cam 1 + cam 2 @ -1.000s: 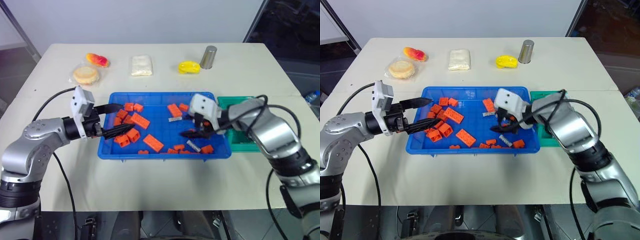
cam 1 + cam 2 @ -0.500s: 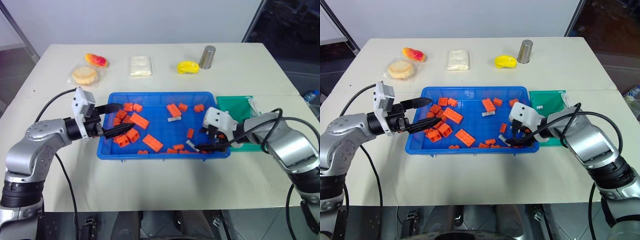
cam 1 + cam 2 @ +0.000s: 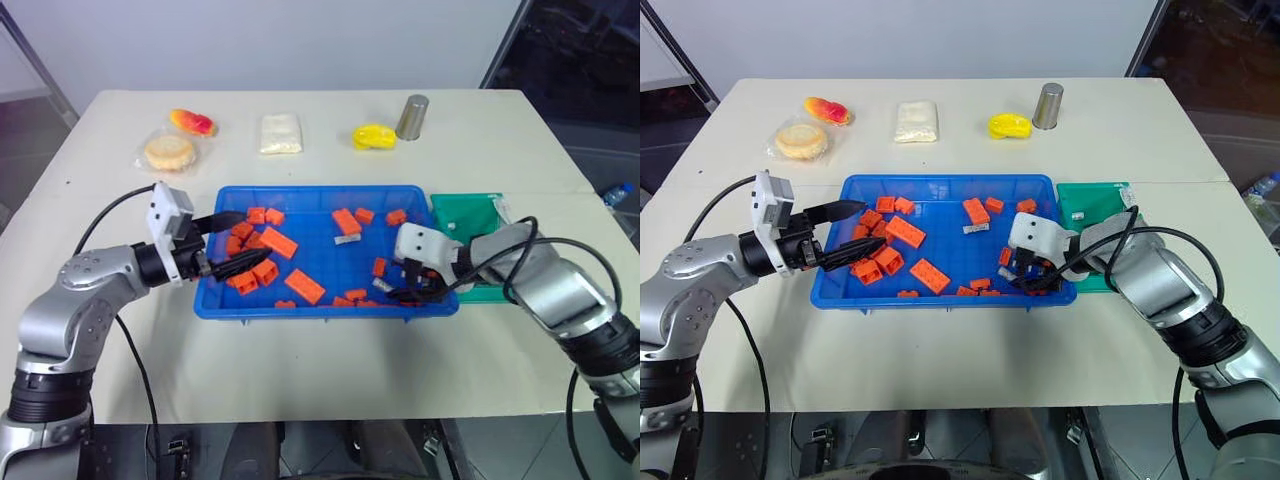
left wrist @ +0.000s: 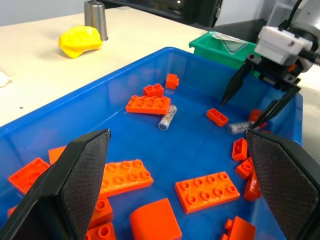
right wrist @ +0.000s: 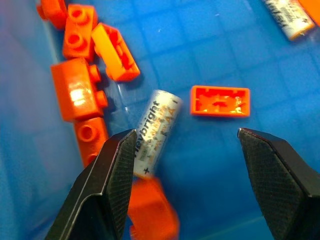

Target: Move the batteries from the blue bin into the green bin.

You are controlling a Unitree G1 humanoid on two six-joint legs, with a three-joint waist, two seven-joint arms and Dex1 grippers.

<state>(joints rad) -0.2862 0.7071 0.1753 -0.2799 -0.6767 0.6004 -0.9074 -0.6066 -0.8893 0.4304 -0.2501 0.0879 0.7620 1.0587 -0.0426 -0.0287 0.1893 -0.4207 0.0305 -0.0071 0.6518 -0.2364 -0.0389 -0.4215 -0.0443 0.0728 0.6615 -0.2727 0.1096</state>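
Observation:
The blue bin [image 3: 300,189] lies mid-table, strewn with orange bricks [image 3: 305,286] and batteries. One battery [image 5: 157,131] rests on the floor near the bin's front right, just inside one finger [image 5: 112,182] of my right gripper [image 3: 401,293], which hangs open and low over it, gripping nothing. A second battery [image 3: 348,239] sits further back in the middle. At the bin's left end my left gripper [image 3: 234,241] is level and open above bricks, empty. The green bin [image 3: 470,216] stands against the blue bin's right side.
Along the table's far side sit a grey can [image 3: 416,116], a yellow lump [image 3: 376,135], a white packet [image 3: 280,132], a wrapped round bun [image 3: 170,152] and a red-yellow item [image 3: 192,121]. A small white piece [image 3: 503,209] lies at the green bin's far right.
My right gripper has sunk lower and shifted toward the blue bin's front right, staying open. The left gripper has held its place.

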